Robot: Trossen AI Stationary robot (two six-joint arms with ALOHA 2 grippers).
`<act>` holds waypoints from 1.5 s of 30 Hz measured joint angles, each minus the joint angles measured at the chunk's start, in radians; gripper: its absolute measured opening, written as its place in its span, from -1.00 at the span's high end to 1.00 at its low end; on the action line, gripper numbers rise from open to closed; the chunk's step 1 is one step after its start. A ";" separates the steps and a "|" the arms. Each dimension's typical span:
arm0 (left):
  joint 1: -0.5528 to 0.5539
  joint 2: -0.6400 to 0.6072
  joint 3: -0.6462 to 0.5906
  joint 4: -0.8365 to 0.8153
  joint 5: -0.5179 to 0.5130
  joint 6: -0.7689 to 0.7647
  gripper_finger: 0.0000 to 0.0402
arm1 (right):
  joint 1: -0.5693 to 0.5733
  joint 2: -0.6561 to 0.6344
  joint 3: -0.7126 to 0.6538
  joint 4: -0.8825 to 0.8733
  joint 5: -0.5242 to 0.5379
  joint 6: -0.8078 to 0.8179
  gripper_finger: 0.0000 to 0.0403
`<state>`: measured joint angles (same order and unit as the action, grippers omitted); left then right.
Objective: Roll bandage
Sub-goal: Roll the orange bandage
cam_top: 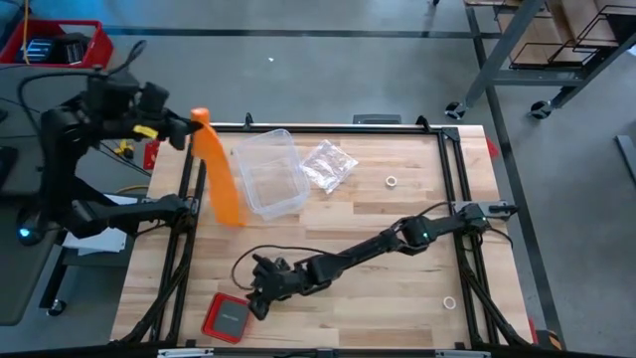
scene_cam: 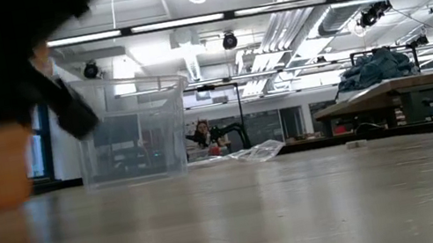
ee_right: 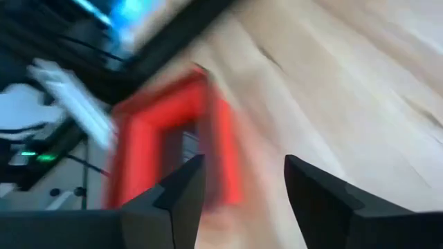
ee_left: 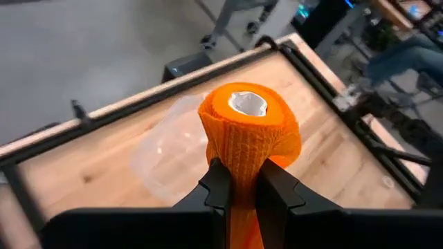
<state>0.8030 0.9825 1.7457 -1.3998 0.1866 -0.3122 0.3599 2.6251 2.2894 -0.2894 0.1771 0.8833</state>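
- Left gripper (ee_left: 239, 181): fingers pinched on the bandage (ee_left: 249, 131) just under its rolled head; white core shows in the roll's centre.
- High view: left gripper (cam_top: 187, 129) is raised beside the tub's (cam_top: 270, 172) left rim; the bandage (cam_top: 221, 167) hangs from it as a flat strip, its free end reaching down to the table (cam_top: 397, 288) just left of the tub.
- Judgement: rolling is partly done, with a long tail still loose. To do it well, keep the tail taut and straight, keep the grip below the roll so the layers stack square, and avoid dragging the strip over the tub rim.
- Right gripper (ee_right: 242, 200): fingers spread, holding nothing, low over the table near the red case (ee_right: 173, 138), well apart from the tub.
- Plastic bag (cam_top: 329, 164): lies just right of the tub.
- Hard to make out: low view shows the bandage (scene_cam: 0, 169) only as an orange blur left of the tub (scene_cam: 130, 129), partly behind a dark arm. Right wrist view is smeared, so case contact cannot be judged.
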 joint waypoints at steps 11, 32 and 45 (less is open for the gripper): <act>-0.120 0.009 -0.227 0.260 0.020 -0.033 0.86 | 0.008 -0.007 -0.004 0.102 -0.042 -0.016 0.09; -0.534 -0.330 -0.471 0.021 -0.065 -0.445 0.86 | -0.001 -0.138 0.055 -0.208 -0.097 -0.291 0.64; -0.565 -0.278 -0.473 0.029 -0.080 -0.362 0.86 | -0.040 -0.274 0.051 -0.664 -0.006 -0.394 0.99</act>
<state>0.2382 0.7043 1.2724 -1.3713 0.1068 -0.6738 0.3197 2.3510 2.3403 -0.9538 0.1709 0.4898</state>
